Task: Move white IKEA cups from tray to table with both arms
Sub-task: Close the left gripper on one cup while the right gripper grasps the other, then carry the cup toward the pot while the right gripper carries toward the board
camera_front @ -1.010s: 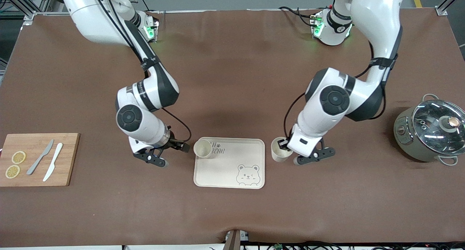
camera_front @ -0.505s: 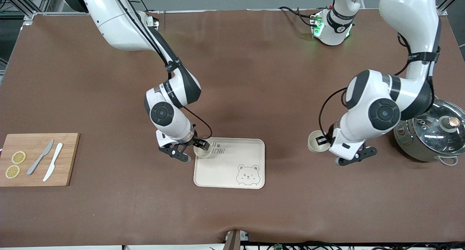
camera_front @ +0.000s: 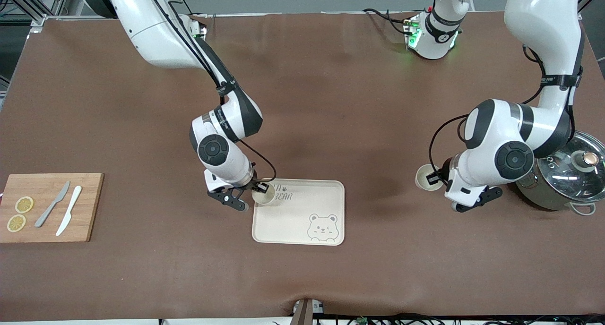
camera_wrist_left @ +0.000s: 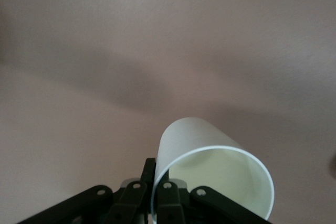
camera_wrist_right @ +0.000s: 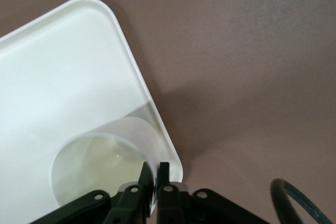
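One white cup (camera_front: 263, 196) stands in the tray's corner farthest from the front camera, toward the right arm's end. My right gripper (camera_front: 258, 188) is shut on that cup's wall at the rim. The right wrist view shows the fingers pinching the wall of this cup (camera_wrist_right: 102, 163) over the tray (camera_wrist_right: 63, 77). My left gripper (camera_front: 435, 178) is shut on the wall of the second white cup (camera_front: 427, 180) and holds it over the bare brown table between the tray (camera_front: 302, 221) and the pot. The left wrist view shows that cup (camera_wrist_left: 210, 166) with its wall between the fingers.
A lidded grey pot (camera_front: 562, 174) stands close beside my left arm at that end of the table. A wooden board (camera_front: 90, 192) with two knives and lemon slices lies at the right arm's end. A brown mat covers the table.
My right gripper moved from beside the tray onto the cup there and shut on its rim. My left arm carried its cup away from the tray toward the pot.
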